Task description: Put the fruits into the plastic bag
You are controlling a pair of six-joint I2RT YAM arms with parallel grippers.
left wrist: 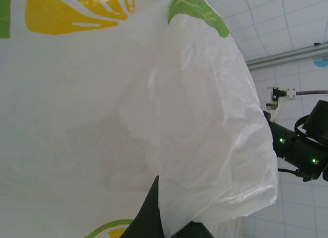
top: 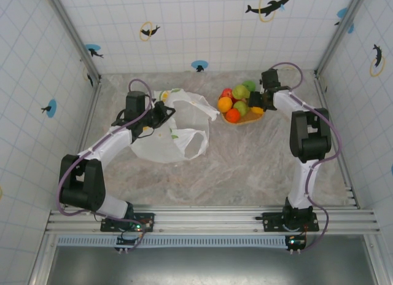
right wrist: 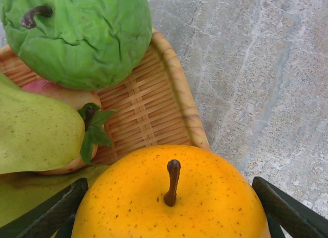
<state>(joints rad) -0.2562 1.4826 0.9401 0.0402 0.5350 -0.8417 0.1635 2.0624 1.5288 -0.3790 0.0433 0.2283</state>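
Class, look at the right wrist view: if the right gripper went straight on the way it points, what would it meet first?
The orange fruit with the brown stem, sitting between the fingers of the right gripper. Whether they already touch it is unclear. The woven tray lies beyond.

No readable text, labels, brands or numbers appear on anything in these views.
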